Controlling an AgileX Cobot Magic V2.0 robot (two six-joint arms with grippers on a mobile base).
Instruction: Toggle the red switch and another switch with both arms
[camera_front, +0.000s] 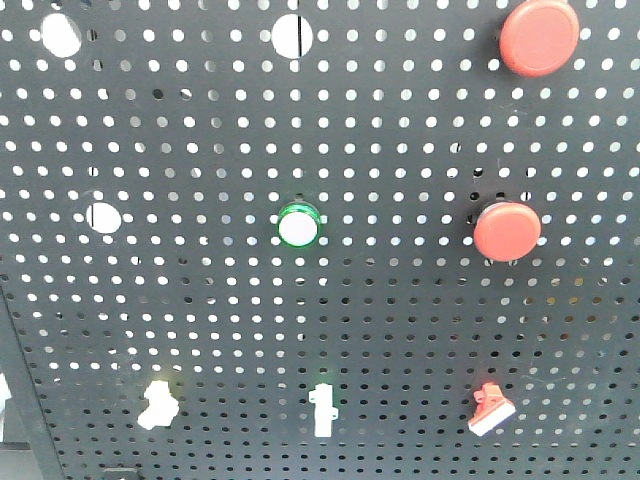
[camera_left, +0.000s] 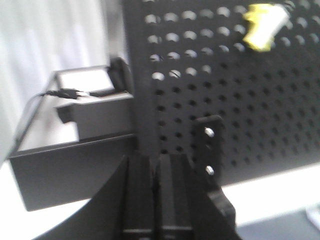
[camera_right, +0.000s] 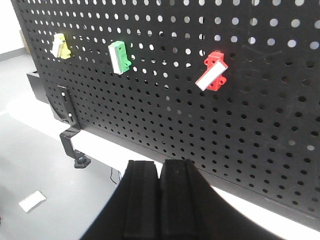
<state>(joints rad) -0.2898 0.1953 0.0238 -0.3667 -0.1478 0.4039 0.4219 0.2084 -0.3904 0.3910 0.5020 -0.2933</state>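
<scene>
The red switch (camera_front: 490, 410) (camera_right: 214, 71), a small red toggle with a white tip, sits low on the right of the black pegboard (camera_front: 400, 330). The pale-yellow switch (camera_front: 158, 402) (camera_left: 264, 26) (camera_right: 60, 46) sits low on the left. My right gripper (camera_right: 160, 167) is shut with nothing in it, below the red switch and short of the board's bottom edge. My left gripper (camera_left: 154, 160) is shut and empty, low by the board's left edge, well below and left of the yellow switch. Neither gripper shows in the front view.
A white toggle with a green base (camera_front: 322, 409) (camera_right: 119, 57) sits between the two switches. Above are two round red push buttons (camera_front: 507, 230) (camera_front: 539, 37) and a green-ringed white button (camera_front: 298, 226). A clamp (camera_right: 72, 140) holds the board's lower left; a grey box (camera_left: 95, 107) stands behind it.
</scene>
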